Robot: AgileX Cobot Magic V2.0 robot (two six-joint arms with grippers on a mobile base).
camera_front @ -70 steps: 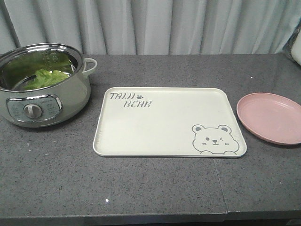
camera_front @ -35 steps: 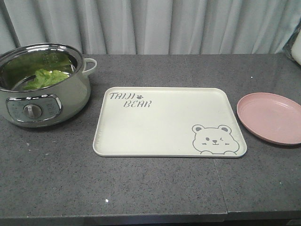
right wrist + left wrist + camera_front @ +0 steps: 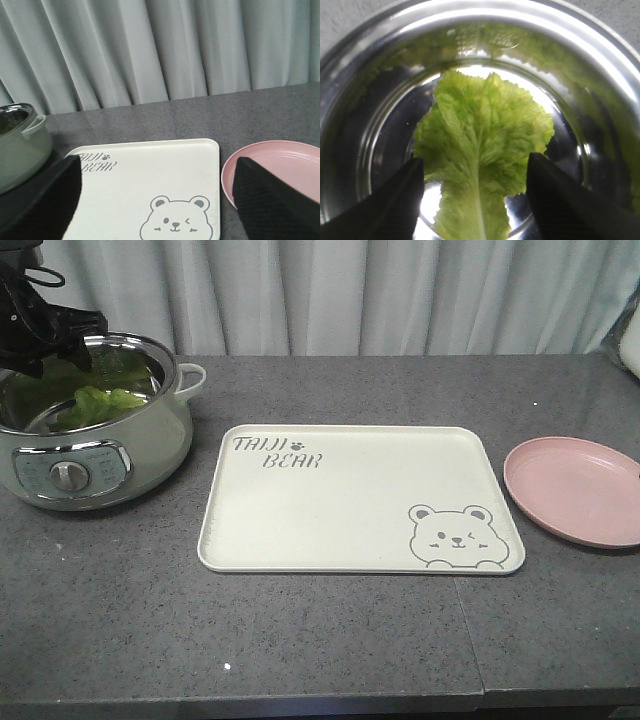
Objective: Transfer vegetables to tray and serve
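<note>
Left pincer [image 3: 476, 161] and right pincer [image 3: 157, 162] both hang with jaws spread wide.

Grey "TAIJI BEAR" lettering on the cream tray [image 3: 350, 500], other markings too small to read

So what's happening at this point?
The left gripper hangs open over the crinkly green lettuce leaf lying in the sage-green electric pot, jaws either side, not yet gripping. The cream rectangular bear tray is bare, the round pink plate beside it. The right gripper is open, facing the tray.
</note>
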